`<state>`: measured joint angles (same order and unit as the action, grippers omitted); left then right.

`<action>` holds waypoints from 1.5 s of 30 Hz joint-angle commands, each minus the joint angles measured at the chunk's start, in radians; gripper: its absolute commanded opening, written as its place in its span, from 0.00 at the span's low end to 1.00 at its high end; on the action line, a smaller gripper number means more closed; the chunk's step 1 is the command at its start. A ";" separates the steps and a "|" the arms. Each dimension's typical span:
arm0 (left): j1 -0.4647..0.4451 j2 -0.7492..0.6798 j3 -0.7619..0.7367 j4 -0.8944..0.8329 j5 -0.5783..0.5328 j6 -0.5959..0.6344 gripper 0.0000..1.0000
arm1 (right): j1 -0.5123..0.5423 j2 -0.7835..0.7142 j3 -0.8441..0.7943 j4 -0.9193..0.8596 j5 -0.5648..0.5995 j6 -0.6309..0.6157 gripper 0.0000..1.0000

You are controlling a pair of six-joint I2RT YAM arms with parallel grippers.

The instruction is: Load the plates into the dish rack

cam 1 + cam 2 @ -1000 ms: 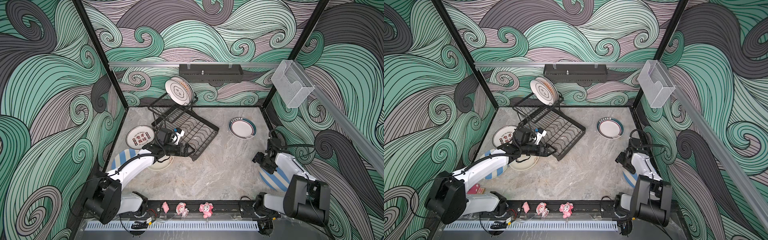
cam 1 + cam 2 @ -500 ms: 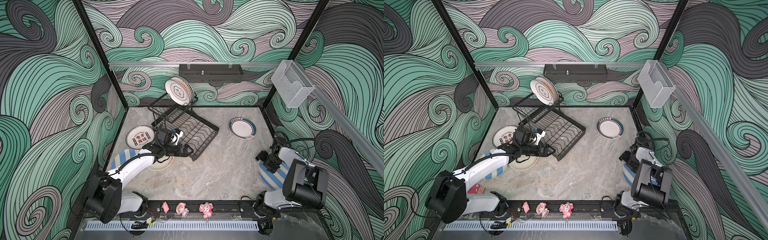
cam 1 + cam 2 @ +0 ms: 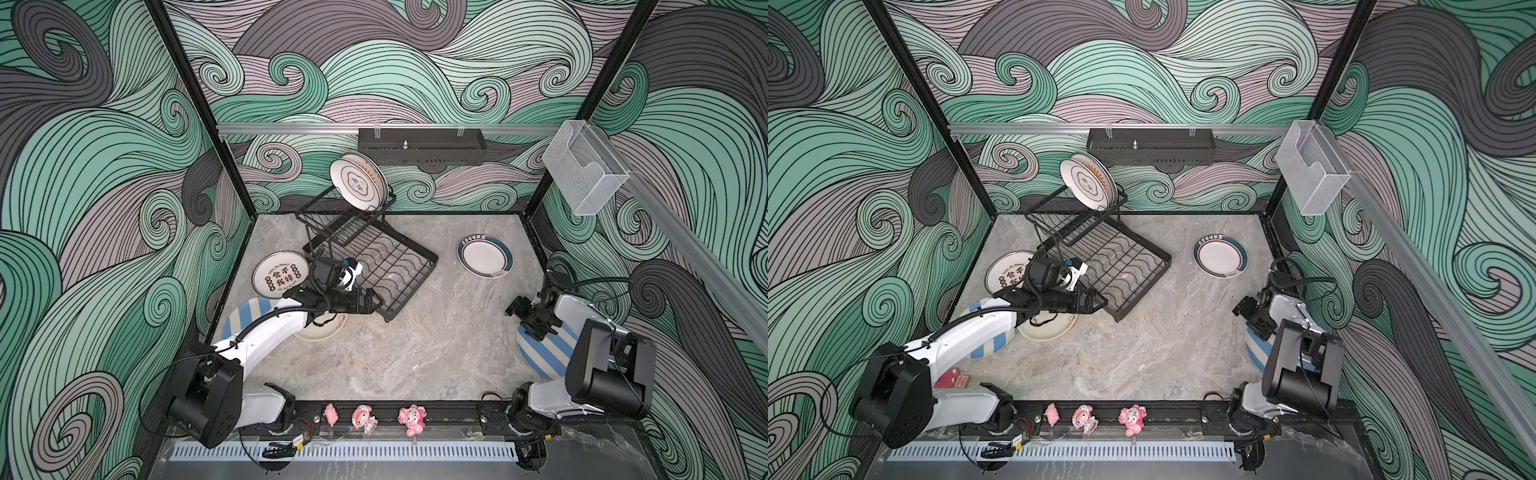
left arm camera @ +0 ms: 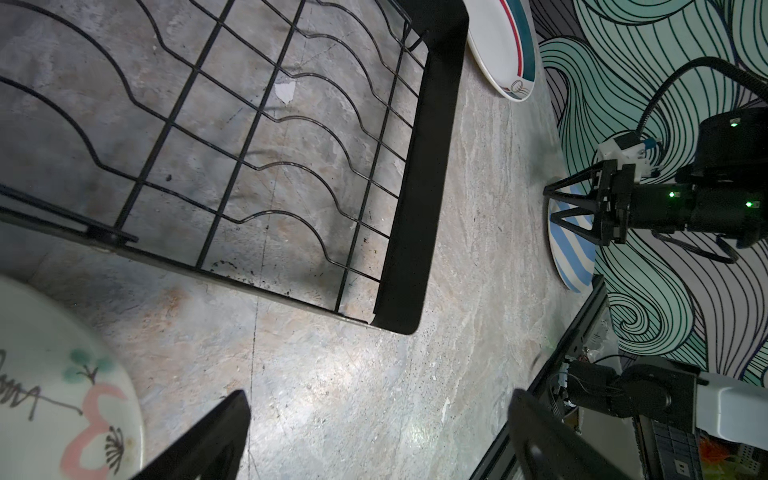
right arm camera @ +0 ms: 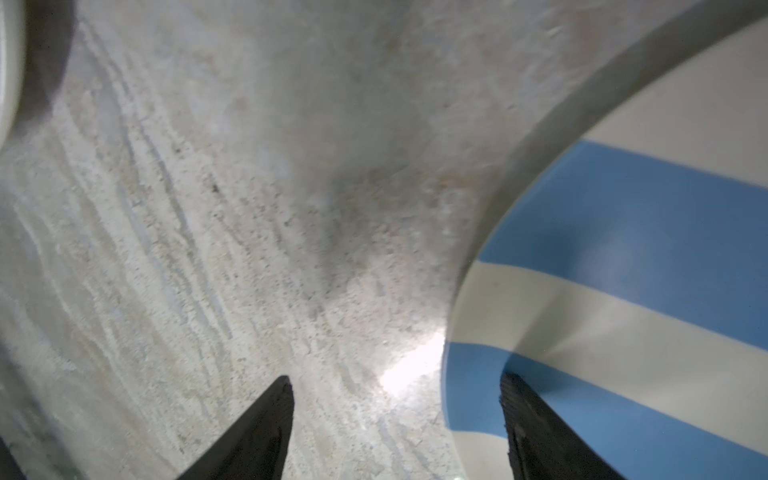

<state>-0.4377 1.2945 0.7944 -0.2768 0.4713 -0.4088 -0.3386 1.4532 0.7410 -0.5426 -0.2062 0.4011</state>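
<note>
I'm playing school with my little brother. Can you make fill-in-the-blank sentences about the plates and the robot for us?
1. The standing plate in the dish rack has a sunburst rim coloured ___.
2. The right gripper has its jaws ___ at the rim of the blue-striped plate.
3. The teal-rimmed plate lies flat on the ___.

Missing words: orange; open; table.

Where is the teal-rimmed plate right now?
In both top views the teal-rimmed plate lies flat on the table, right of the dish rack, toward the back.
</note>
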 commanded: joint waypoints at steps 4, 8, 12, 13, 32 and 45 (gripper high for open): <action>0.007 -0.036 -0.023 -0.022 -0.019 0.005 0.99 | 0.053 0.005 -0.058 -0.014 -0.106 0.014 0.79; 0.007 -0.046 -0.031 -0.027 -0.019 0.007 0.99 | 0.064 -0.018 -0.072 -0.009 -0.126 0.015 0.79; 0.007 -0.055 -0.046 -0.019 -0.019 -0.001 0.99 | 0.073 -0.028 -0.086 0.005 -0.164 0.022 0.80; 0.007 -0.056 -0.047 -0.018 -0.020 -0.002 0.99 | 0.075 -0.028 -0.090 0.012 -0.174 0.022 0.80; 0.006 -0.070 -0.055 0.000 0.005 0.014 0.99 | 0.285 -0.126 -0.205 0.132 -0.260 0.157 0.80; 0.004 -0.100 -0.058 -0.007 0.006 0.010 0.99 | 0.471 -0.138 -0.215 0.226 -0.267 0.250 0.81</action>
<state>-0.4377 1.2171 0.7395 -0.2840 0.4648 -0.4088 0.0982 1.3041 0.5468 -0.3244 -0.4755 0.6140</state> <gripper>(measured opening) 0.986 0.812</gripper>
